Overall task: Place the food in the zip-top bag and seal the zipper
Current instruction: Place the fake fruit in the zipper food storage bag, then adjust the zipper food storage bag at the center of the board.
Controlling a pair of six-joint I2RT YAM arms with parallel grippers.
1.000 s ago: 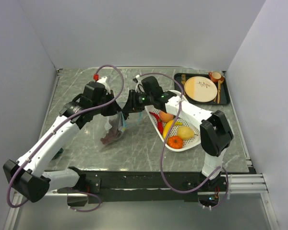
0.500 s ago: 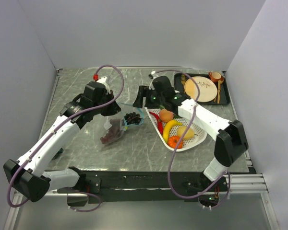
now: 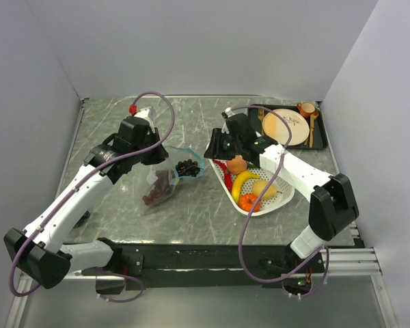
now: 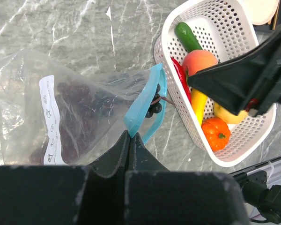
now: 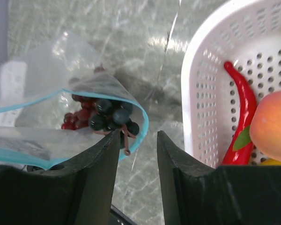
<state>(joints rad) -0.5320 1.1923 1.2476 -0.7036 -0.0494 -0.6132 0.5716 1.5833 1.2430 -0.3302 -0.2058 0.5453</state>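
Observation:
The clear zip-top bag (image 3: 162,183) lies left of the white basket, its teal zipper (image 4: 141,104) mouth open toward the basket. Dark purple grapes (image 5: 110,115) sit in the bag's mouth (image 3: 187,167); a reddish cluster (image 4: 79,117) lies deeper inside. My left gripper (image 4: 131,135) is shut on the zipper edge and holds the mouth up. My right gripper (image 5: 138,136) is open and empty, just right of the bag's mouth, between bag and basket. The basket holds a peach (image 4: 199,61), red chili (image 5: 241,117), banana (image 3: 244,180), lemon (image 3: 265,188), orange tomato (image 4: 216,132) and a green piece (image 4: 187,36).
The white perforated basket (image 3: 279,201) stands right of the bag. A dark tray (image 3: 254,111) at the back right carries a beige plate (image 3: 285,127), a cup and cutlery. Grey walls close in on three sides.
My right gripper has let go of the dark grapes in the bag's mouth, opened, and drawn back right toward the basket. My left gripper still holds the zipper edge.

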